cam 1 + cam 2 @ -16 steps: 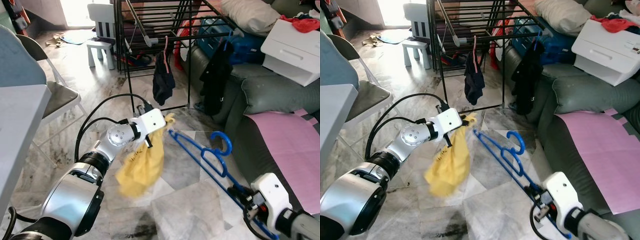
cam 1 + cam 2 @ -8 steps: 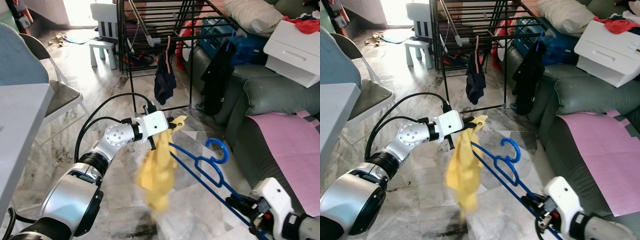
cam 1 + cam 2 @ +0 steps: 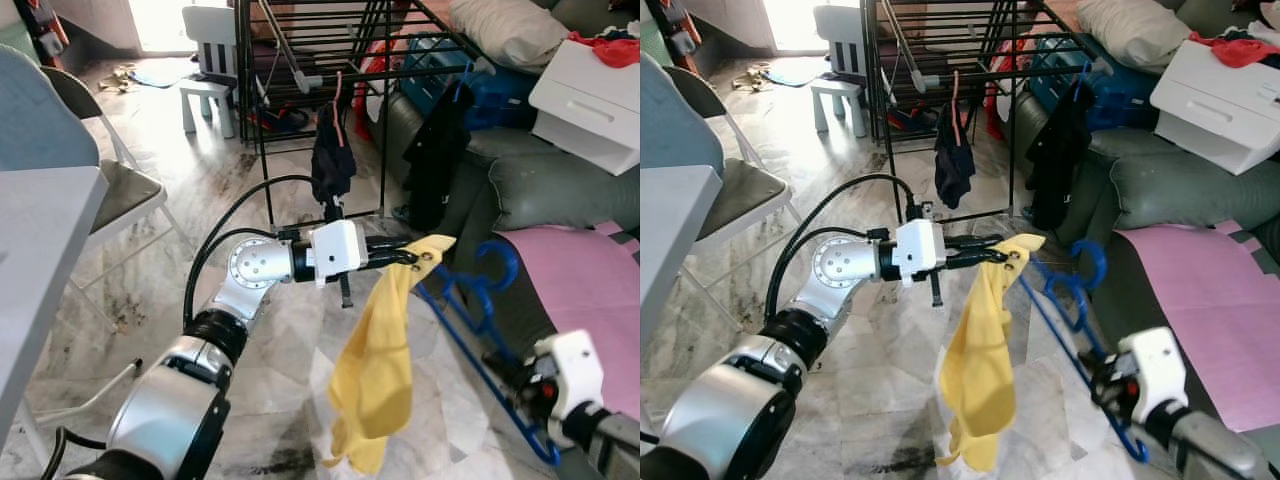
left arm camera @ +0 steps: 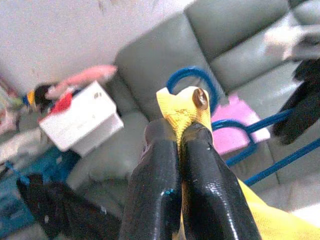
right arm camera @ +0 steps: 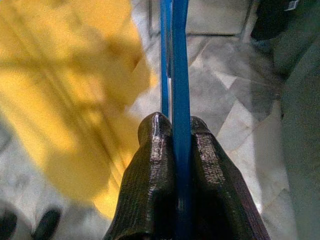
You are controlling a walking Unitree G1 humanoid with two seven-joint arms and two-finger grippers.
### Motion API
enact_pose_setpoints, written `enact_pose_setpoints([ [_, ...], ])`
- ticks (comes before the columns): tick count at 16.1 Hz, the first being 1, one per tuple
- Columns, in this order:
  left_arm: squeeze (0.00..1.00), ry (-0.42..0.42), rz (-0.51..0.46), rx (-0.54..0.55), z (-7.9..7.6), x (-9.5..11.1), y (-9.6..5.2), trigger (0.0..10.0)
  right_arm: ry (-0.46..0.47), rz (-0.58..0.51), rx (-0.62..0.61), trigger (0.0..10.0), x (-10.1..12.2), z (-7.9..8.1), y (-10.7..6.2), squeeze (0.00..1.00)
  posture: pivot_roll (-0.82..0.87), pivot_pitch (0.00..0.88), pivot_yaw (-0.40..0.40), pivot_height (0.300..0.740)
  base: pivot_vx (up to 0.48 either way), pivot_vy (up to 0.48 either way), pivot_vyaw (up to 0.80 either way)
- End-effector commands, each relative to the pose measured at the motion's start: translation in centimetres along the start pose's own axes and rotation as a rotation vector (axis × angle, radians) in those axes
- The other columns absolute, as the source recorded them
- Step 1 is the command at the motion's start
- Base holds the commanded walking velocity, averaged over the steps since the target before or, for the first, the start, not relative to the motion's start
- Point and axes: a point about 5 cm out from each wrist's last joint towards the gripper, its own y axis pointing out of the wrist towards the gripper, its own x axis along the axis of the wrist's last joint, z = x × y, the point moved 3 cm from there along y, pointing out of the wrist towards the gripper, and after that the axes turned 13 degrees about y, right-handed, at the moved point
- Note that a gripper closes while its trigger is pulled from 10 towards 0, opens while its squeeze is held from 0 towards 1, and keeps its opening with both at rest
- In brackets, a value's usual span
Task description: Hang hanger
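Left pincer (image 3: 415, 256), yellow cloth (image 3: 378, 365) further right

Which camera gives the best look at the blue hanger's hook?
The left eye view: the blue hanger shows whole, hook up, beside the yellow garment. The left wrist view catches the hook partly hidden; the right wrist view shows the bar in the right claw.

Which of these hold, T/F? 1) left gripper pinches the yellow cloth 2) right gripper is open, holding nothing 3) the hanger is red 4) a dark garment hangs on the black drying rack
1) True: the left gripper is shut on a corner of the yellow cloth, which hangs down from it.
2) False: the right gripper is shut on the hanger.
3) False: the hanger is blue.
4) True: a dark garment hangs on the black drying rack.
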Motion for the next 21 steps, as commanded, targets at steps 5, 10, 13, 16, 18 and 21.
enact_pose_setpoints([
  [5, 0.0, -0.023, 0.09, -0.026, -0.6, -1.5, -1.0, 10.0, -0.033, -0.024, -0.006, 10.0, 1.4, -1.0, -0.7, 0.0, -0.04, 0.0, -0.05, 0.74, 0.0, 0.0, 0.0],
  [10, 0.0, -0.164, 0.351, 0.098, 0.4, -5.0, -3.0, 10.0, -0.216, 0.098, 0.038, 10.0, 2.1, -1.8, -4.3, 0.0, -0.06, 0.0, -0.039, 0.74, 0.0, 0.0, 0.0],
  [13, 0.0, -0.098, 0.323, 0.062, 1.2, -4.3, -2.2, 10.0, -0.23, 0.146, 0.133, 10.0, 2.6, -0.8, -6.4, 0.0, -0.07, 0.0, -0.03, 0.74, 0.0, 0.0, 0.0],
  [16, 0.0, -0.018, 0.327, -0.004, 1.1, -3.9, -1.8, 10.0, -0.233, 0.18, 0.22, 10.0, 2.7, 0.7, -7.3, 0.0, -0.07, 0.0, -0.023, 0.74, 0.0, 0.0, 0.0],
  [18, 0.0, 0.009, 0.342, -0.009, 1.4, -4.0, -1.9, 10.0, -0.23, 0.21, 0.249, 10.0, 2.4, 1.2, -8.0, 0.0, -0.07, 0.0, -0.022, 0.74, 0.0, 0.0, 0.0],
  [21, 0.0, 0.017, 0.346, 0.0, 1.6, -4.0, -2.0, 10.0, -0.22, 0.23, 0.267, 10.0, 2.0, 1.5, -8.3, 0.0, -0.08, 0.0, -0.022, 0.74, 0.0, 0.0, 0.0],
])
